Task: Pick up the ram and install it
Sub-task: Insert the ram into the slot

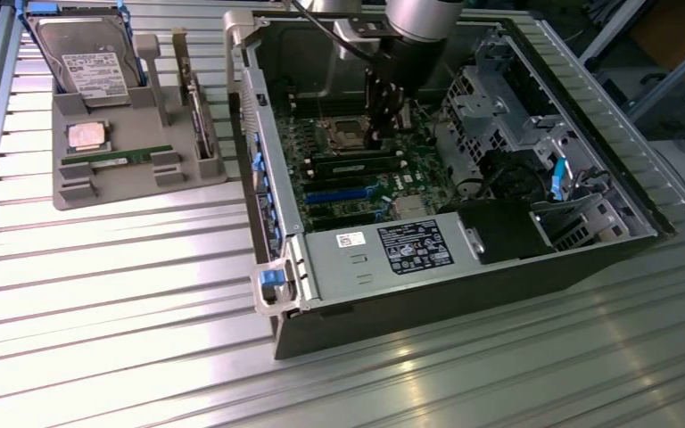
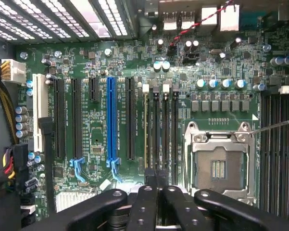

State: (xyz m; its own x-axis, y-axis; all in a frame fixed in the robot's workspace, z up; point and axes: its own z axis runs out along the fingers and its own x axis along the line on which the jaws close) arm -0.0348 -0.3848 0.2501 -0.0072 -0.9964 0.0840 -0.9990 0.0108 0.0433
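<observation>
Gripper (image 1: pixel 378 134) is down inside the open PC case (image 1: pixel 318 267), over the motherboard (image 1: pixel 373 183), just beside the empty CPU socket (image 1: pixel 345 134) on the side of the memory slots. In the wrist view the fingers (image 2: pixel 149 202) are pressed together, clenched shut; I see nothing held between them, though the tips themselves are cut off behind the linkage bars. They sit right at the end of the memory slots (image 2: pixel 161 127) next to the CPU socket (image 2: pixel 220 166).

One ram (image 1: pixel 128 159) stick lies flat in the grey parts tray (image 1: pixel 75 192), well outside the case, toward the exterior view's left, just below the square processor chip (image 1: pixel 86 135). Only a thin green strip of it shows between the tray's holders.

In the slots by the socket, the exterior view shows dark long shapes (image 1: pixel 355 165); can't tell whether a stick is seated there. The wrist view doesn't settle it either: the slots look dark and narrow, with the near ends hidden by the gripper.

Hard drive (image 1: pixel 86 53) stands at the far end of the tray, its top cut off by the picture's edge. Arm body above the gripper blocks the back of the case. Power supply (image 1: pixel 408 250) sits at the case's near end.
</observation>
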